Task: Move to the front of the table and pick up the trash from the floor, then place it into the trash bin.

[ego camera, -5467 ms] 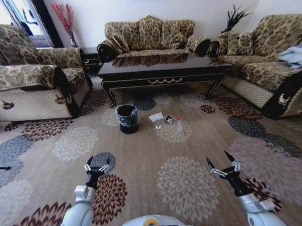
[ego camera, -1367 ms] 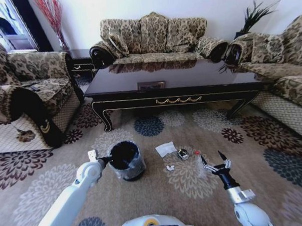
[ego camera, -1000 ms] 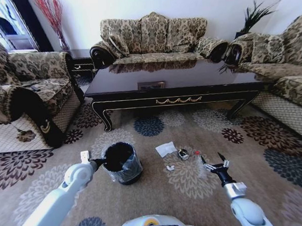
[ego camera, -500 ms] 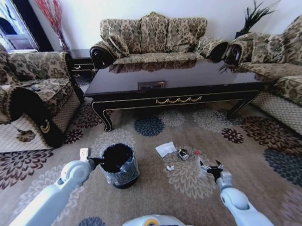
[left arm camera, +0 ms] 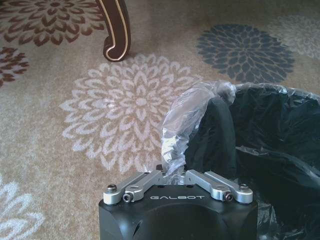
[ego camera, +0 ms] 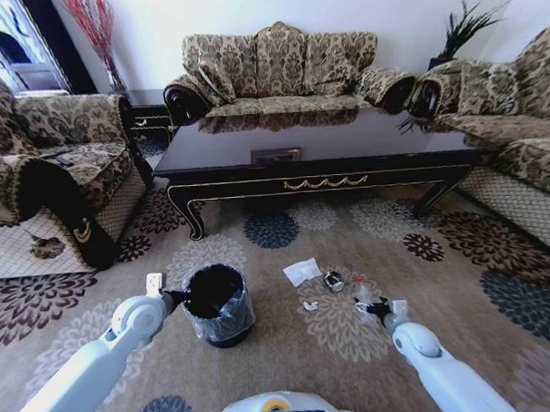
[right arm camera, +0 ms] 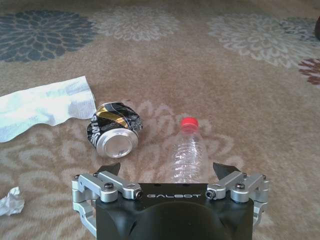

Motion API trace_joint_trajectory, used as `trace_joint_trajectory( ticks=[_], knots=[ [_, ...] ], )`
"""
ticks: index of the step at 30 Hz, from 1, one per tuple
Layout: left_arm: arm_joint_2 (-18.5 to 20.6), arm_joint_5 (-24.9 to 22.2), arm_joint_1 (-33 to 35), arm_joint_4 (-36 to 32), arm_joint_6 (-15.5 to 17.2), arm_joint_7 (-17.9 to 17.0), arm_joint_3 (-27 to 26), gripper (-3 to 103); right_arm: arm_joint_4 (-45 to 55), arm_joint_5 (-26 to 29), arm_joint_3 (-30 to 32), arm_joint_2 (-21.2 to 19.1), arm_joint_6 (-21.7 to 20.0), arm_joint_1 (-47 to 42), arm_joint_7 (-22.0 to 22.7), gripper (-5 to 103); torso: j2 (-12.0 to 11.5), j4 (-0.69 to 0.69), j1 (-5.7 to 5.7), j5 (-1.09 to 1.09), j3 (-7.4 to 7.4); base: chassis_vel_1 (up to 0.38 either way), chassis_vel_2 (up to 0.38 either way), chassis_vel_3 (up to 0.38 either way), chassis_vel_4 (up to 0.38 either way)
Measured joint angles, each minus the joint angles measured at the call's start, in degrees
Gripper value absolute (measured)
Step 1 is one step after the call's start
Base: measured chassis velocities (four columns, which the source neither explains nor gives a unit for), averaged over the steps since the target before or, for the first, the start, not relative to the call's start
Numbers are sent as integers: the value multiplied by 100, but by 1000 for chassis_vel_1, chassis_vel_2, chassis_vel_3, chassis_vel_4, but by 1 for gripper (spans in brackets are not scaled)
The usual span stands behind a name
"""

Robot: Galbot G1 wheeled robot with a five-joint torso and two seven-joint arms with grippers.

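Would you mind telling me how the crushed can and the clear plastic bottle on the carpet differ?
The crushed can is dark and shiny with gold markings, dented, its silver end showing; the plastic bottle is clear, ribbed and keeps its shape, with a red cap. The can lies beside the white paper; the bottle lies between the open right gripper fingers. Both lie on the carpet.

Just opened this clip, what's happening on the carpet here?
The robot is parked in front of the table, clearing litter off the carpet. Its left hand is pinched shut on the plastic liner at the rim of the trash bin. Its right hand is open and low over a clear plastic bottle with a red cap, the fingers either side of it but not yet closed. A crushed can, a white paper sheet and a tiny white scrap lie on the floor beside it.
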Motion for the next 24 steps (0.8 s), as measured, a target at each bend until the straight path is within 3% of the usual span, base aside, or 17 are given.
trace_joint_trajectory(
  ticks=[8,20,24],
  knots=[
    [222,-87,-271,-44,-4,-6,522,3,-662,27,-329,170,161,576,198,100,0,0,0,0,0,0,0,0,0],
    [237,-262,-726,69,-9,-123,908,3,-1750,-13,-475,336,420,934,64,101,0,0,0,0,0,0,0,0,0],
    [183,-331,-731,84,-11,-178,910,3,-1849,-14,-477,333,546,913,-3,92,0,0,0,-1,0,0,0,0,0]
  ],
)
